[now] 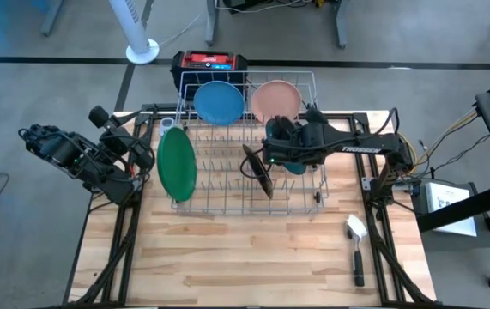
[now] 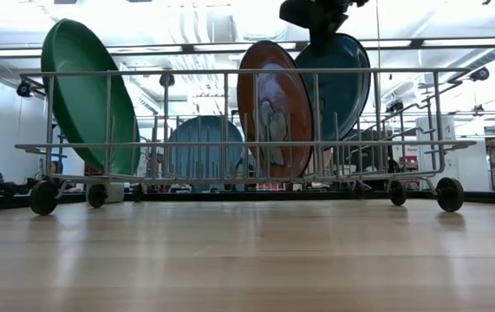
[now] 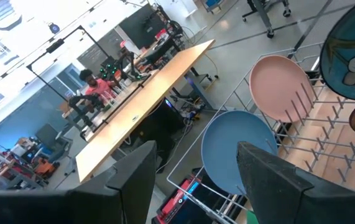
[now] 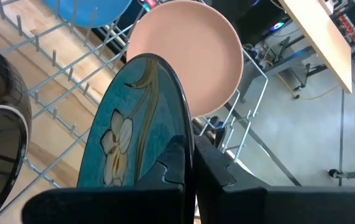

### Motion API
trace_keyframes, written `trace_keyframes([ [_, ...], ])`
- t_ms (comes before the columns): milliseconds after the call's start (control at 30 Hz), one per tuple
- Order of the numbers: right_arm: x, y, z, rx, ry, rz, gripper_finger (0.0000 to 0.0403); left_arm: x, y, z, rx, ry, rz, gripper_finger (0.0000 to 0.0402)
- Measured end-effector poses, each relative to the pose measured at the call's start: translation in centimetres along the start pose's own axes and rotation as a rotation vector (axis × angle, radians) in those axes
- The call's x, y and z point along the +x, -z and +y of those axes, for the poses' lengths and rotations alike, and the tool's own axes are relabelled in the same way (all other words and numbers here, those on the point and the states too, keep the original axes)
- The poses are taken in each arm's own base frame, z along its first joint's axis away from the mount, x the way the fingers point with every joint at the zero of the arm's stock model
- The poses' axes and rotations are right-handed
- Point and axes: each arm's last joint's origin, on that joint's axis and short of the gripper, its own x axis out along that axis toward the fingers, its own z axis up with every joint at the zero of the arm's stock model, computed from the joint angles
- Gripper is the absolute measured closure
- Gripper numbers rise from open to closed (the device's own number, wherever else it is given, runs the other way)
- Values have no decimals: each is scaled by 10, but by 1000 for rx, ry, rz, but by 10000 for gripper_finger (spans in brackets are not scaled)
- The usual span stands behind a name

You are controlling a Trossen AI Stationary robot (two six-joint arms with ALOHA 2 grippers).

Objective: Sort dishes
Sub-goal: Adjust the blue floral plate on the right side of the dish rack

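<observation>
From above, the right tool (image 1: pixel 289 160) hangs over the rack (image 1: pixel 313 202), and its wrist camera shows the fingers pinched on the rim of a teal flowered plate (image 4: pixel 137 130), held upright beside the pink plate (image 4: pixel 196 56). The level view shows the brown plate's (image 2: pixel 273 108) painted face, with the green plate (image 2: pixel 82 91) leaning at the rack's end. The left tool (image 1: pixel 137 154), spread and empty, waits off the surface's edge, facing the blue plate (image 3: pixel 239 149).
</observation>
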Motion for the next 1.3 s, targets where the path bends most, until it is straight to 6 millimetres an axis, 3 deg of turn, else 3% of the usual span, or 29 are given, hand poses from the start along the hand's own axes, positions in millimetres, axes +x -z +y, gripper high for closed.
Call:
trace_keyframes([
  [1033, -3, -6, -5, 253, -49, 18, 402, 0, 0, 0, -31, 2, 0, 191],
  [1300, 7, -6, 11, 247, -32, 37, 402, 0, 0, 0, -31, 2, 0, 191],
])
